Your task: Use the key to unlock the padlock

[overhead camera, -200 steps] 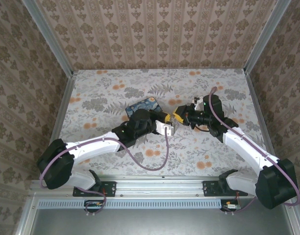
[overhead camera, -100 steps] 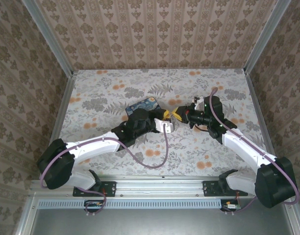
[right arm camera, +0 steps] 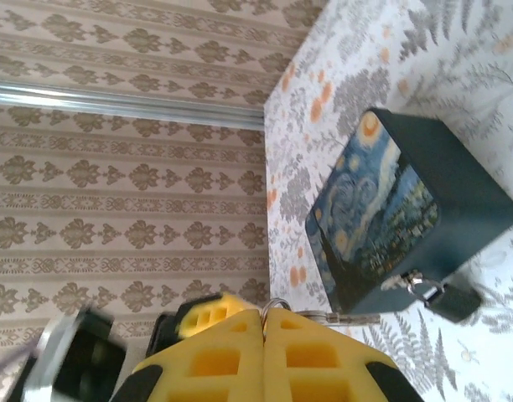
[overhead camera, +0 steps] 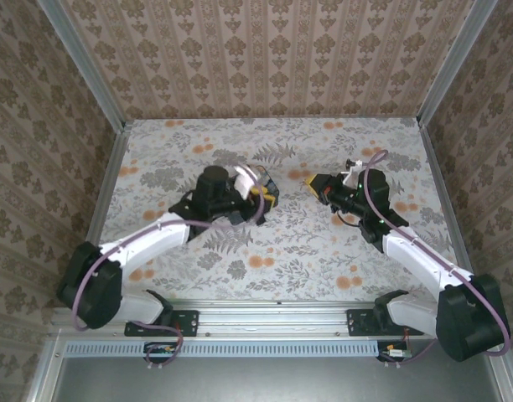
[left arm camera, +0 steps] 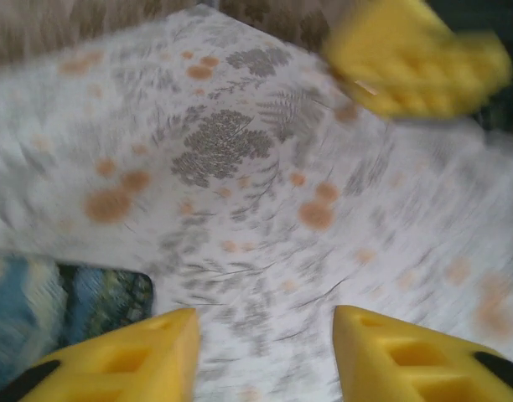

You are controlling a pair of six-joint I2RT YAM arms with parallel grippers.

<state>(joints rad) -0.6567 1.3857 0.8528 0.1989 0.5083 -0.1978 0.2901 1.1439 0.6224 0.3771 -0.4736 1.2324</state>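
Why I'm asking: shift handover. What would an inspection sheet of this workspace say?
Surface: floral tablecloth, flat.
Job's things: padlock hangs at the clasp of the dark-blue box. Whether it is locked cannot be told. The key pokes from between the right gripper's pads.
Clutter: nothing seen.
Grippers: left gripper is open and empty, with the box by its left finger. Right gripper is shut on the key.
Cables: purple cables loop along both arms.
Surroundings: patterned wallpaper walls, aluminium frame posts.
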